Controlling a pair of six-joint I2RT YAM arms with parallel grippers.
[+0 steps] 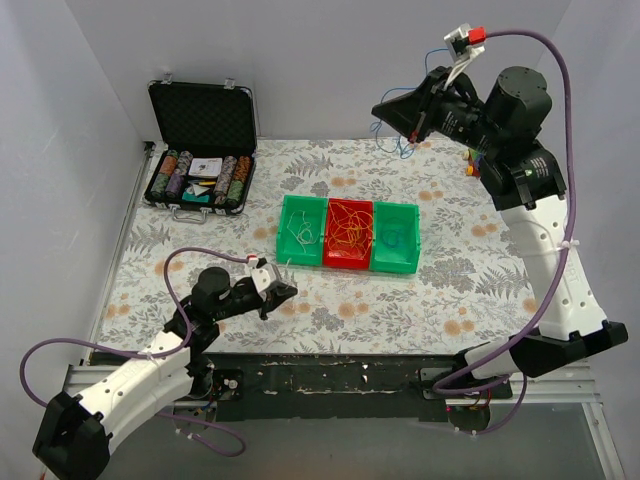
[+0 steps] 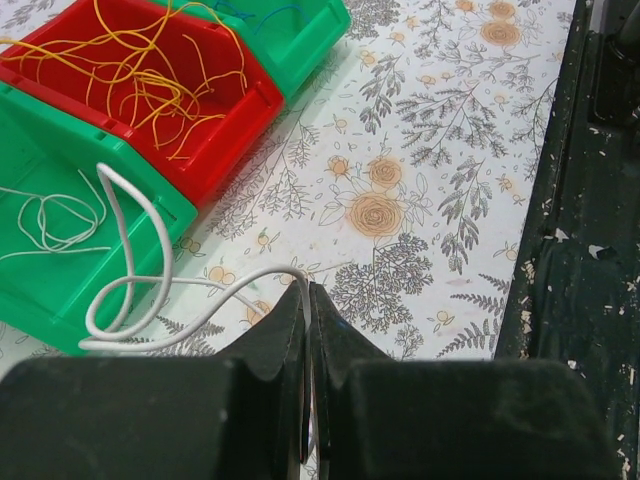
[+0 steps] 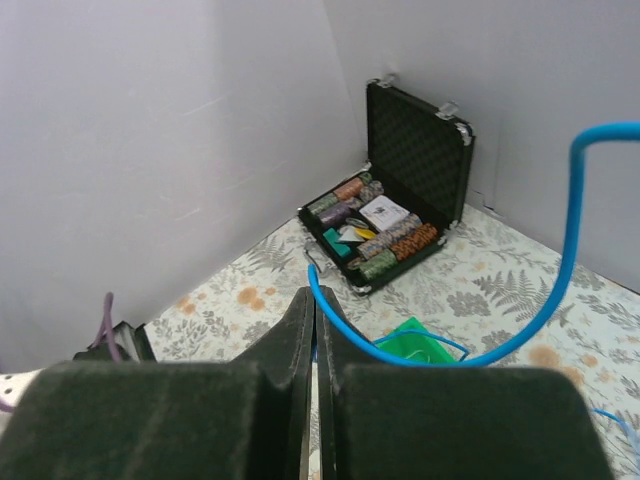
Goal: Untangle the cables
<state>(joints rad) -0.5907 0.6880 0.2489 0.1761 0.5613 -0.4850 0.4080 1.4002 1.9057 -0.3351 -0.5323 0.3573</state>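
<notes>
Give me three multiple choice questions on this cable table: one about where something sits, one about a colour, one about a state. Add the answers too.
1. Where is the red bin?
A. Between the left green bin and the right green bin
B. Inside the case
C. At the table's near left corner

2. What colour is the cable pinched by the right fingers?
A. White
B. Blue
C. Yellow

3. The black case is:
A. Open
B. Shut
C. Lying upside down

Answers:
1 A, a green bin touches it on each side.
2 B, the blue cable loops away from the shut fingers.
3 A, its lid stands up and the chips show.
</notes>
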